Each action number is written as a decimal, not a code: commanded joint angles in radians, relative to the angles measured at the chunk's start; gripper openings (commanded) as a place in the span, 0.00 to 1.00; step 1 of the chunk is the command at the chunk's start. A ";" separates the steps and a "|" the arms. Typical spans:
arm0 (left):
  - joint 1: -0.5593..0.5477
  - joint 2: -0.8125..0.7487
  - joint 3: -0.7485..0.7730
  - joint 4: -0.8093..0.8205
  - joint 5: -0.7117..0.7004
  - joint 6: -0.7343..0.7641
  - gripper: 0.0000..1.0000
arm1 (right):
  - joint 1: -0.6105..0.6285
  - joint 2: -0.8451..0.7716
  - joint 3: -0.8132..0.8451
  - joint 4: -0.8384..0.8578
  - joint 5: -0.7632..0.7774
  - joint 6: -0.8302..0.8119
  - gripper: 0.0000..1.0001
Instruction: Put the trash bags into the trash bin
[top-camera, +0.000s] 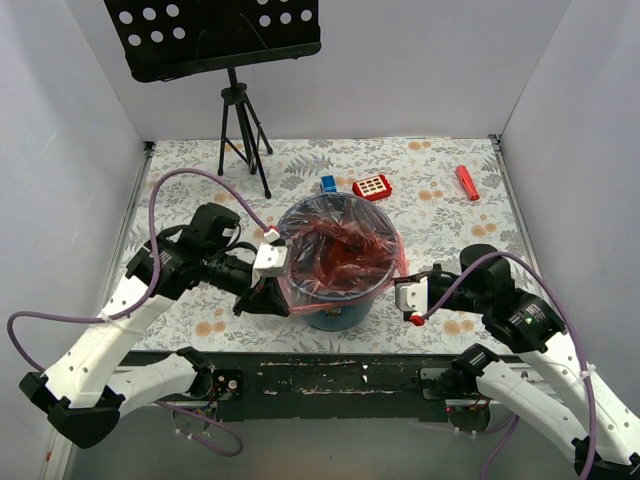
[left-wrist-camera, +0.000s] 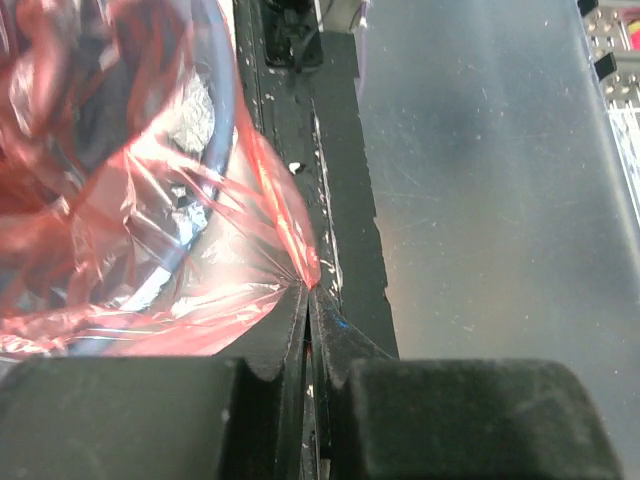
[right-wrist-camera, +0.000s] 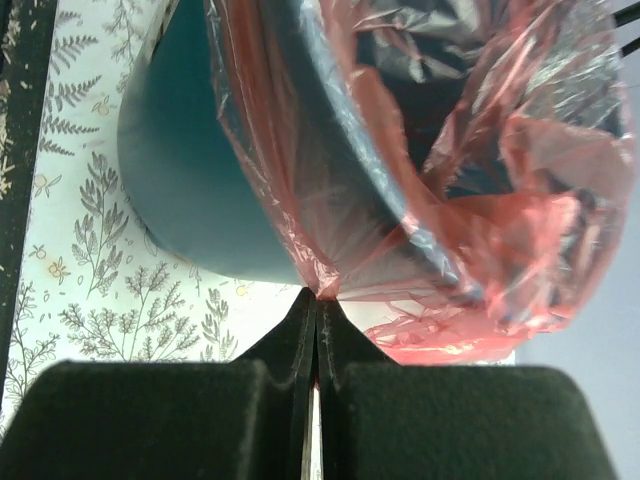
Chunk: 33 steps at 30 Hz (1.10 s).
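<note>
The teal trash bin (top-camera: 338, 314) stands in the middle of the table. The pink-red trash bag (top-camera: 340, 250) lies inside it, with its film folded out over the rim. My left gripper (top-camera: 285, 298) is at the bin's left front side, shut on a pinch of the bag's edge. In the left wrist view the film (left-wrist-camera: 150, 260) fans out taut from the left gripper (left-wrist-camera: 308, 290). My right gripper (top-camera: 400, 285) is at the bin's right side, shut on the bag's edge too. In the right wrist view the bag (right-wrist-camera: 500, 200) stretches over the bin (right-wrist-camera: 190, 200) from the right gripper (right-wrist-camera: 318, 297).
Behind the bin lie a small blue item (top-camera: 328, 184), a flat red box with white squares (top-camera: 372, 186) and a red stick (top-camera: 467, 182). A black stand on a tripod (top-camera: 240, 130) is at the back left. White walls close in three sides.
</note>
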<state>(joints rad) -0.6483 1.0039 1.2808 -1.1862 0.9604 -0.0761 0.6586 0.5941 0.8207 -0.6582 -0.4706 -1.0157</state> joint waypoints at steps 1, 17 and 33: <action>-0.010 -0.057 -0.101 -0.021 -0.014 0.065 0.00 | -0.001 -0.036 -0.086 0.115 0.023 -0.063 0.01; -0.004 -0.226 -0.335 0.209 -0.367 -0.110 0.55 | -0.001 -0.019 0.029 -0.124 0.104 0.254 0.57; 0.090 0.008 0.236 0.338 -0.491 -0.335 0.45 | 0.076 0.734 0.908 -0.343 -0.138 0.320 0.34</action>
<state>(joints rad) -0.6079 0.8623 1.3148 -1.0664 0.4980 -0.2321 0.6735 1.0706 1.6062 -0.8951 -0.4728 -0.6720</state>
